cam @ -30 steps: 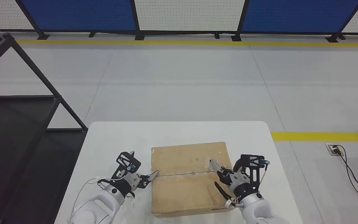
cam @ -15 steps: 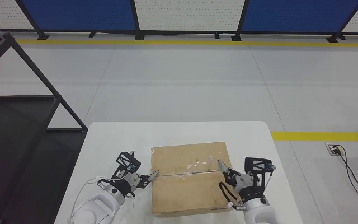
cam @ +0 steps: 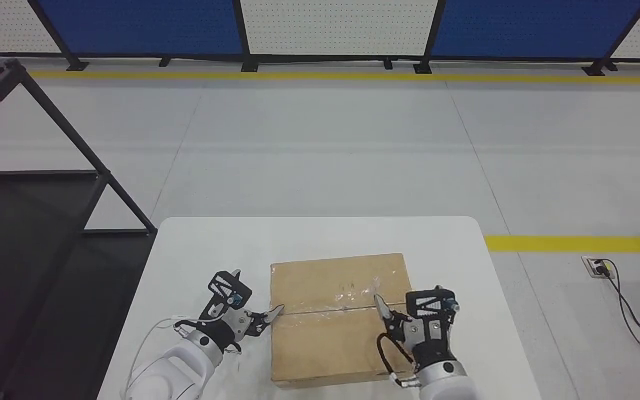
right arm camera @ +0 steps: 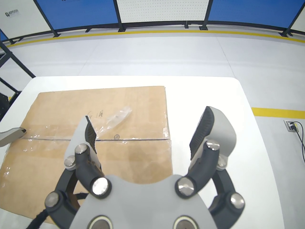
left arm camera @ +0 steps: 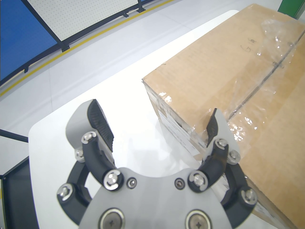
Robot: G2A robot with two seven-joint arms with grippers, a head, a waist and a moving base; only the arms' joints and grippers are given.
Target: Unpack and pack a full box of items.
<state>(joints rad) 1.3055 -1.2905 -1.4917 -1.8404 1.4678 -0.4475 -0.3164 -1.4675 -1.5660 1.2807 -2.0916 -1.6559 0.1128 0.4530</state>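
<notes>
Your left arm (cam: 178, 368) comes in low from the near left side, and its wrist turns toward the middle. The left gripper (left arm camera: 155, 110) is wide open: you can see the two fingers spread far apart, and the ribbed black pads (left arm camera: 101, 122) face each other and grip nothing. Your right arm (cam: 437, 382) comes up from the near edge, right of the middle, and points away from the robot. The right gripper (right arm camera: 147, 114) is also spread wide, with its fingers side by side and pointing forward, about level. The two grippers are at about the same level and well apart.
</notes>
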